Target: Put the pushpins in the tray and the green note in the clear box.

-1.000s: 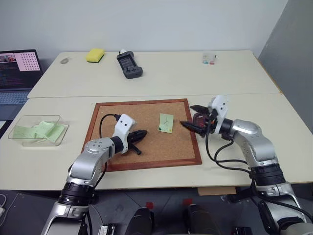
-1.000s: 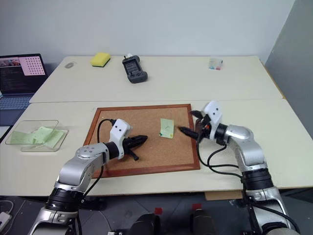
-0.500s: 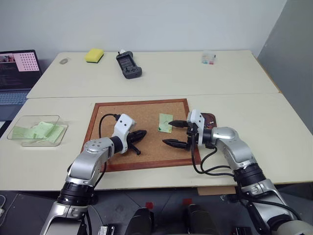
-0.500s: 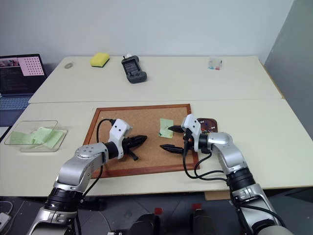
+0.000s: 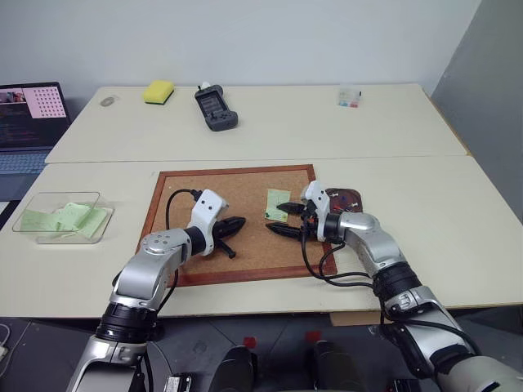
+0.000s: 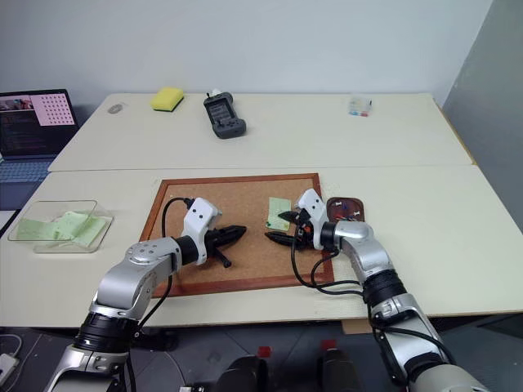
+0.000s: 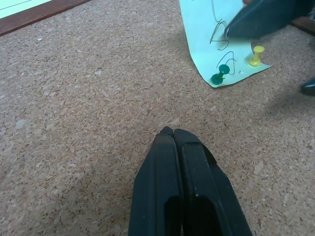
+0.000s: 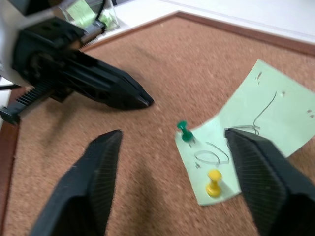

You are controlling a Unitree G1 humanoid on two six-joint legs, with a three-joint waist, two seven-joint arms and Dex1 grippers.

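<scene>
Right gripper (image 8: pixel 170 182) fingers apart, nothing held, low over the corkboard (image 5: pixel 196 192) with the green note (image 8: pixel 251 125) between its fingertips. The green pushpin (image 8: pixel 185 132) and yellow pushpin (image 8: pixel 213 183) are stuck in the note's near edge. Left gripper (image 7: pixel 173 132) clamped shut and empty, tip on or just above bare cork, pointing at the note, close to the right gripper.

The note lies on the right half of the corkboard. The tray (image 5: pixel 346 198) sits just off the board's right edge, behind the right wrist. The clear box (image 5: pixel 57 216) is far left on the near table (image 5: pixel 458 245), with green slips in it.

Surface: two cream tables butted together, seam running across behind the board. Far table has the yellow sponge (image 5: pixel 158 91), a dark handheld device (image 5: pixel 216 109), a tiny clear case (image 5: pixel 349 97). Laptop (image 5: pixel 29 122) at the left edge, screen lit. Plain pale wall behind, grey panel to the right.
</scene>
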